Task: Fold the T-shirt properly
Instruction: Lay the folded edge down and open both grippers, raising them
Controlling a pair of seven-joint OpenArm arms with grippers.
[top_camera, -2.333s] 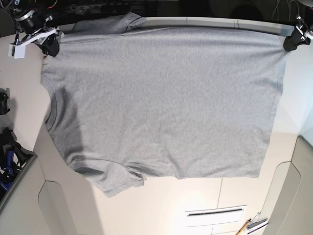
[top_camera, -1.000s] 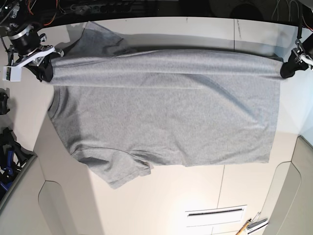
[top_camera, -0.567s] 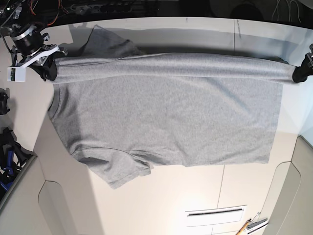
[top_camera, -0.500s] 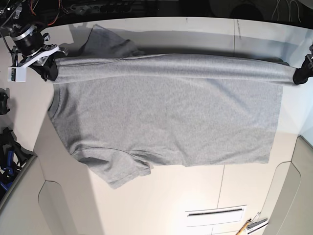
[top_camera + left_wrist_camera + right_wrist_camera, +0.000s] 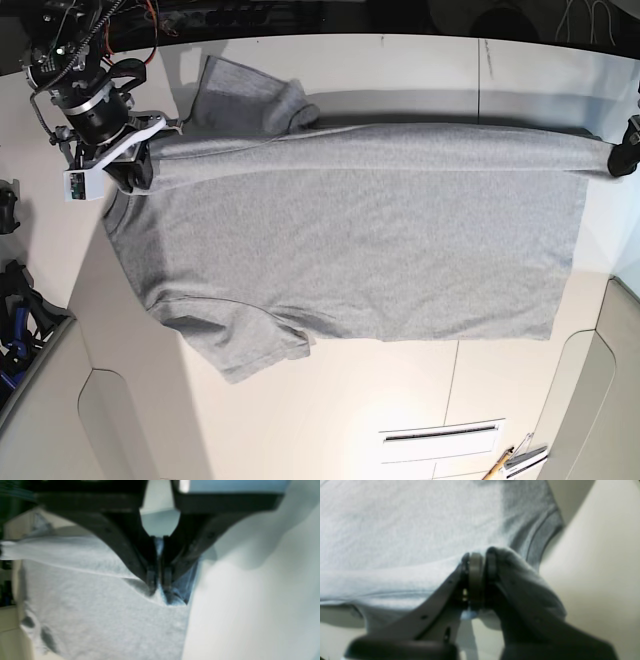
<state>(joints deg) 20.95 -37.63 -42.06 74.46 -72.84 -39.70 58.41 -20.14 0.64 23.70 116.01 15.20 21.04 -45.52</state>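
Note:
The grey T-shirt point(image 5: 350, 250) lies plain side up across the white table point(image 5: 400, 60), collar toward the view's left. Its far edge is raised into a taut ridge between my two grippers. My right gripper point(image 5: 130, 168) is shut on the shoulder cloth beside the collar; the right wrist view shows its tips point(image 5: 476, 562) pinching the T-shirt point(image 5: 407, 530) near the ribbed neck point(image 5: 540, 537). At the view's right edge my left gripper point(image 5: 626, 160) is shut on the hem corner. Its tips point(image 5: 157, 585) clamp the T-shirt point(image 5: 100, 620) in the left wrist view. One sleeve point(image 5: 250, 95) lies flat behind the ridge.
The near sleeve point(image 5: 250, 355) points toward the table's front edge. A slotted white panel point(image 5: 440, 435) and a pen with clips point(image 5: 520, 460) sit at the front right. Dark equipment point(image 5: 15, 320) stands off the table's left side.
The right gripper has moved right and toward the front with the shoulder cloth. The left gripper has drifted further right. The ridge sits lower in the view and more of the far sleeve shows.

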